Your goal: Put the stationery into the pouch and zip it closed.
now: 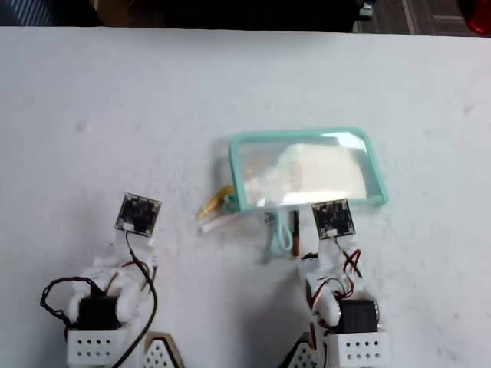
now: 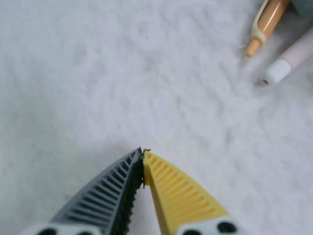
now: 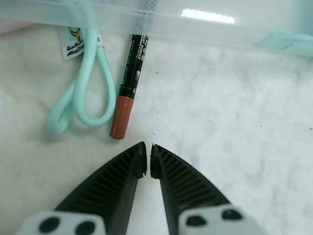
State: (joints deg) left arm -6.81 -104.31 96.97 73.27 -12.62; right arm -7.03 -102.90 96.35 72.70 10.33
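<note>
A clear pouch (image 1: 307,165) with mint trim lies flat mid-table. Beside its left end lie an orange pen (image 1: 215,202) and a white pen (image 1: 217,223). A black marker with a red-brown cap (image 3: 126,90) sticks out from under the pouch's near edge (image 3: 146,19), next to the mint zipper loop (image 3: 80,95). My left gripper (image 2: 143,154) is shut and empty on bare table, the orange pen (image 2: 266,22) and white pen (image 2: 291,61) a little ahead of it. Just short of the marker's cap, my right gripper (image 3: 148,151) is shut with nothing in it.
The white table (image 1: 115,115) stretches bare to the left and behind the pouch. Both arm bases (image 1: 96,322) (image 1: 349,322) stand at the near edge. A small printed tag (image 3: 76,43) hangs by the loop.
</note>
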